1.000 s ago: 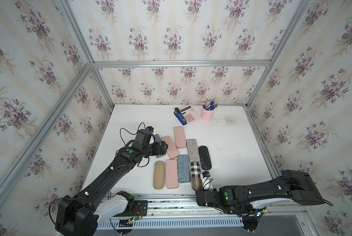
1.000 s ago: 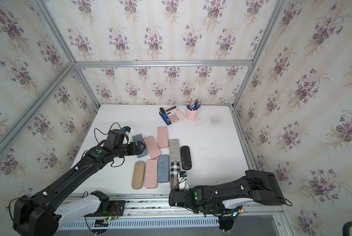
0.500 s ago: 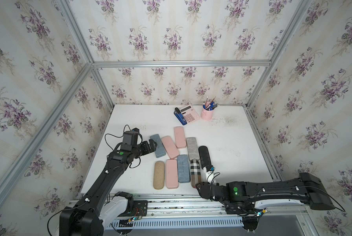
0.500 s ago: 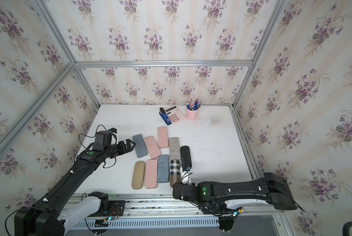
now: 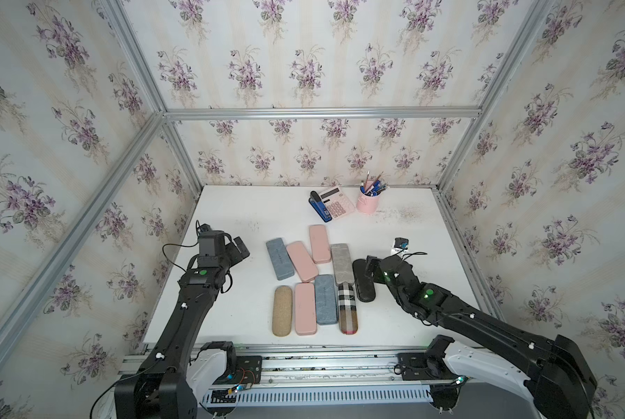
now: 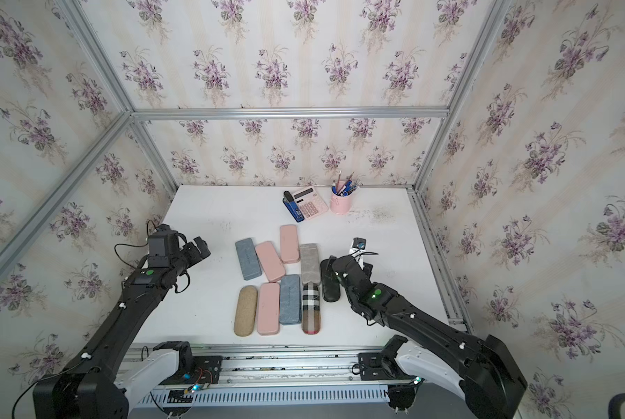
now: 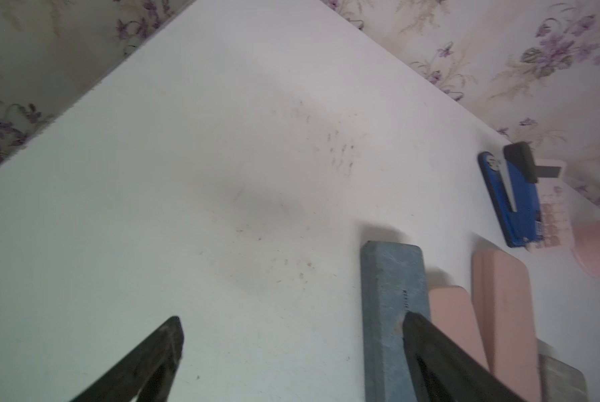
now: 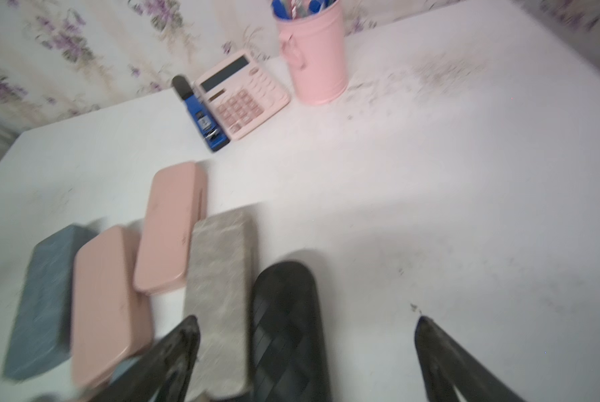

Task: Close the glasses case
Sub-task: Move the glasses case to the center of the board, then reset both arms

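A black woven glasses case (image 5: 363, 288) lies flat with its lid down at the right end of a cluster of cases, also in the right wrist view (image 8: 284, 313). My right gripper (image 5: 372, 264) hovers over its far end, open, with the case between and below the fingers and nothing gripped (image 8: 306, 320). My left gripper (image 5: 241, 248) is open above bare table, left of a blue-grey case (image 5: 279, 258); in the left wrist view (image 7: 291, 317) one fingertip overlaps that case (image 7: 389, 278).
Other shut cases lie around: pink (image 5: 302, 261), pink (image 5: 319, 243), grey (image 5: 342, 263), tan (image 5: 282, 310), plaid (image 5: 347, 308). A blue stapler (image 5: 319, 206), pink calculator (image 5: 336, 203) and pink pen cup (image 5: 367, 203) stand at the back.
My right arm swung from the table's front edge up to the black case and its gripper opened wide. My left gripper drew back to the left, away from the blue-grey case.
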Controlling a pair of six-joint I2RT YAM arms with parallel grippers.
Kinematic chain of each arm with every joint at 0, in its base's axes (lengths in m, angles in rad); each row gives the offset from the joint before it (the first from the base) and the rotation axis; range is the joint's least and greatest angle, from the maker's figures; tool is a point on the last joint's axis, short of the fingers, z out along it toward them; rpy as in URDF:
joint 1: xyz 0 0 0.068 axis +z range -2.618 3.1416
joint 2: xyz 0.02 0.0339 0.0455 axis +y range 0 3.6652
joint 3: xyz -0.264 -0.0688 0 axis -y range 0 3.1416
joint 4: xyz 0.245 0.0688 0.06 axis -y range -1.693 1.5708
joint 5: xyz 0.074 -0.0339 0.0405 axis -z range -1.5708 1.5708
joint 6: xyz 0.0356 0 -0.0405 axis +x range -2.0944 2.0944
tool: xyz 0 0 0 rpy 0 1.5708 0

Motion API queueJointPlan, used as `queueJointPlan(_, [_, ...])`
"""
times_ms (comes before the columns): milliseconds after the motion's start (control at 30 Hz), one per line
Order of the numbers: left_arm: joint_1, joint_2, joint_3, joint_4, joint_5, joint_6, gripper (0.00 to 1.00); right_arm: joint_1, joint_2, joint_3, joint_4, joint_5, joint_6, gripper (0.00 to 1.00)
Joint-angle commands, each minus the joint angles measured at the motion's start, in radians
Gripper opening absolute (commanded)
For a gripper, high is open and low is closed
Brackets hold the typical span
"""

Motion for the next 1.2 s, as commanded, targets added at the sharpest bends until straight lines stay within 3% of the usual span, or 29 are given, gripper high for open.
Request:
queueJointPlan(0, [0.030, 0.009, -0.047, 0.115, -0.156, 0.070, 1.00, -0.087, 0.047, -0.031, 0.230, 0.116, -0.219, 0.98])
queueJointPlan(133, [0.040, 0.044, -0.173, 0.381, -0.148, 0.128, 1.00, -0.159, 0.113, -0.108, 0.424, 0.184, -0.332, 1.00])
queueJointPlan(300, [0.040, 0.180, -0.221, 0.646, -0.093, 0.173, 1.00, -0.215, 0.103, -0.211, 0.709, 0.236, -0.498, 1.00])
queueJointPlan(500, [0.030, 0.254, -0.275, 0.854, -0.053, 0.243, 1.00, -0.276, 0.168, -0.409, 1.198, 0.139, -0.660, 1.00])
queueJointPlan(600, [0.019, 0.288, -0.348, 1.045, -0.036, 0.285, 1.00, -0.314, 0.301, -0.496, 1.513, 0.138, -0.714, 1.00])
queueJointPlan(667, [-0.012, 0.324, -0.316, 1.025, -0.019, 0.334, 1.00, -0.334, 0.404, -0.526, 1.737, 0.075, -0.777, 1.00])
queueJointPlan(767, [-0.053, 0.425, -0.282, 1.058, 0.011, 0.401, 1.00, -0.373, 0.602, -0.472, 1.886, 0.037, -0.809, 1.00])
queueJointPlan(833, [-0.064, 0.473, -0.246, 1.043, 0.029, 0.428, 1.00, -0.399, 0.538, -0.460, 1.731, -0.004, -0.756, 1.00])
queueJointPlan(967, [-0.068, 0.465, -0.235, 1.003, 0.026, 0.425, 1.00, -0.646, 0.465, -0.423, 1.486, -0.306, -0.498, 1.00])
queueJointPlan(1033, [-0.068, 0.469, -0.232, 1.007, 0.025, 0.426, 1.00, -0.655, 0.548, -0.393, 1.550, -0.356, -0.524, 1.00])
queueJointPlan(1067, [-0.068, 0.471, -0.231, 1.006, 0.024, 0.427, 1.00, -0.655, 0.514, -0.344, 1.362, -0.359, -0.507, 1.00])
queueJointPlan(1100, [-0.069, 0.471, -0.234, 1.015, 0.025, 0.426, 1.00, -0.655, 0.496, -0.322, 1.320, -0.355, -0.502, 1.00])
queueJointPlan(1133, [-0.069, 0.469, -0.230, 1.002, 0.024, 0.425, 1.00, -0.653, 0.542, -0.356, 1.479, -0.355, -0.526, 1.00])
queueJointPlan(1167, [-0.069, 0.470, -0.233, 1.013, 0.024, 0.426, 1.00, -0.653, 0.524, -0.350, 1.413, -0.358, -0.516, 1.00])
